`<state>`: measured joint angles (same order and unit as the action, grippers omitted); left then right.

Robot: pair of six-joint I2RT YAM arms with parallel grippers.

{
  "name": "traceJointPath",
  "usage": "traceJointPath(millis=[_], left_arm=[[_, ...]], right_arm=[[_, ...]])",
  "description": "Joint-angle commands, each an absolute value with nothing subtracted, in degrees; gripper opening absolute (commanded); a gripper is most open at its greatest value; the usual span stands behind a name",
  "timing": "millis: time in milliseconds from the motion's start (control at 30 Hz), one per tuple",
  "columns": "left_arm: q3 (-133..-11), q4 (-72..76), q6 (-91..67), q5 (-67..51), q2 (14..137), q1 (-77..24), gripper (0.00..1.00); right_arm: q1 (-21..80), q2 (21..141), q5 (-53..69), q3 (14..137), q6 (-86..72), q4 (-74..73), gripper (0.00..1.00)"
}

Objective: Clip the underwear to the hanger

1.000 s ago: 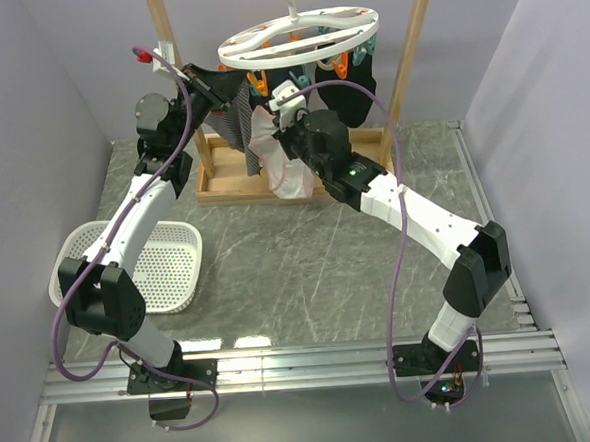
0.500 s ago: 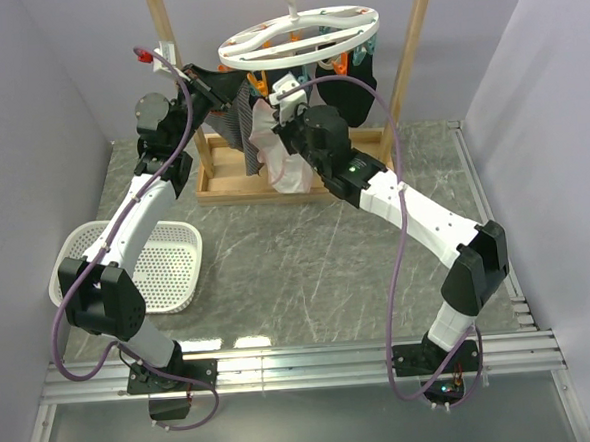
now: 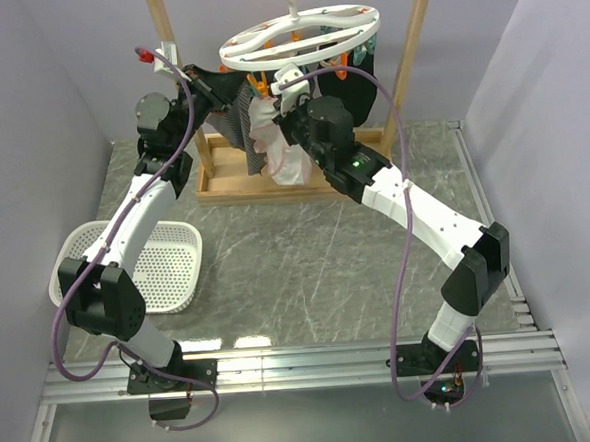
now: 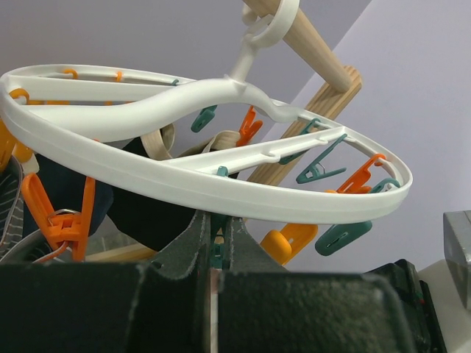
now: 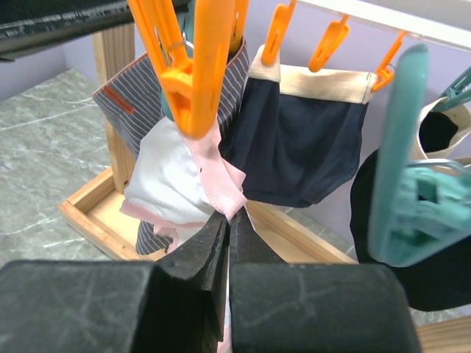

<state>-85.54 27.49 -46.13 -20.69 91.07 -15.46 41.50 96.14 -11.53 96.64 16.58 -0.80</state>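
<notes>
The white oval hanger hangs by its hook from the wooden rack, with orange and teal clips dangling below its ring. My right gripper is shut on the pink trim of the underwear, holding it up under the ring. The trim reaches the lower end of an orange clip; I cannot tell if that clip pinches it. From above, the underwear hangs bunched beside my right gripper. My left gripper is shut on a teal clip just below the ring, and from above it sits at the hanger's left.
The wooden rack and its base tray stand at the back. Dark navy garments and a grey striped cloth hang from other clips. A white perforated basket lies at the left. A big teal clip hangs near my right wrist.
My right gripper has lifted the underwear a little higher, just beneath the hanger's clips. The left arm has not moved.
</notes>
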Motion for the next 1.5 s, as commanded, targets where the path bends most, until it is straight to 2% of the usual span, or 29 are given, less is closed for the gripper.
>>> traceJointPath(millis=[0, 1467], left_arm=[[-87.80, 25.84, -44.82, -20.74, 91.14, -15.64, 0.00], [-89.39, 23.03, -41.31, -19.51, 92.02, -16.70, 0.00]], right_arm=[[41.66, 95.18, -11.86, 100.02, 17.66, 0.35, 0.00], [44.39, 96.86, -16.43, 102.13, 27.24, -1.93, 0.00]])
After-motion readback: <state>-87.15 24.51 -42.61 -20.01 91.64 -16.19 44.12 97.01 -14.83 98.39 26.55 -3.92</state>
